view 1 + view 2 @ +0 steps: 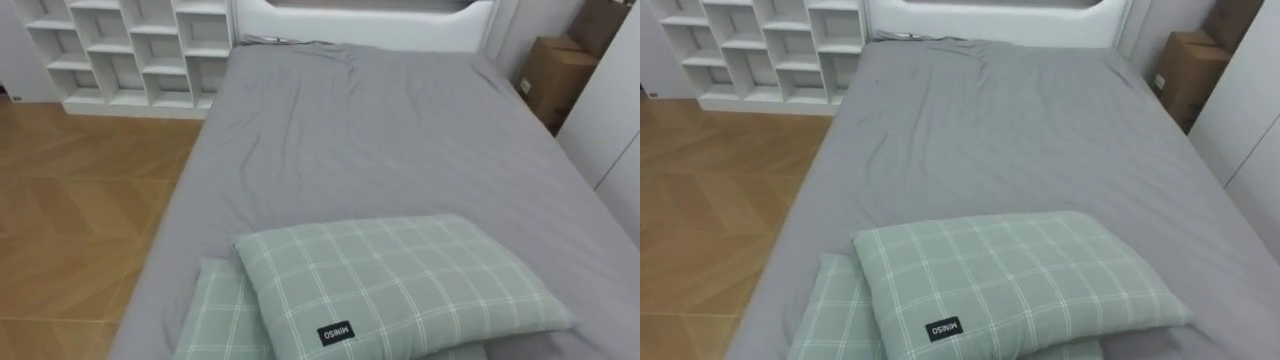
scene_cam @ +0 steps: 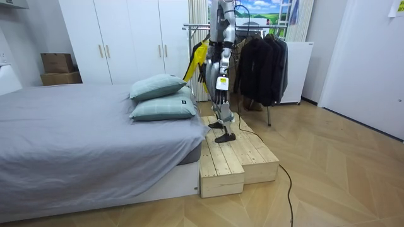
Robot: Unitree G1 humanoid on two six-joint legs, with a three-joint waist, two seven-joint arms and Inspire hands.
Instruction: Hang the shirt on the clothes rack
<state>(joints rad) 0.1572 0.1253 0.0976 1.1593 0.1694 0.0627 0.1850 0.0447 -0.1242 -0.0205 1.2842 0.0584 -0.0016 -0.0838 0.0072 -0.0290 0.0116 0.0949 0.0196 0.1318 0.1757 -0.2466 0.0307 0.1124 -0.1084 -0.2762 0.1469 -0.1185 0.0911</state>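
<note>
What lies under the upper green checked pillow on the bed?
A second green checked pillow lies under the upper pillow, on the grey sheet. Its left part sticks out; the rest is covered, so anything else beneath cannot be seen.

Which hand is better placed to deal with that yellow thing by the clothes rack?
Right, probably: the left hand hangs low on the robot's camera-facing side, away from the yellow thing. It's not held by that hand; whether it's held by the other, I can't tell.
</note>
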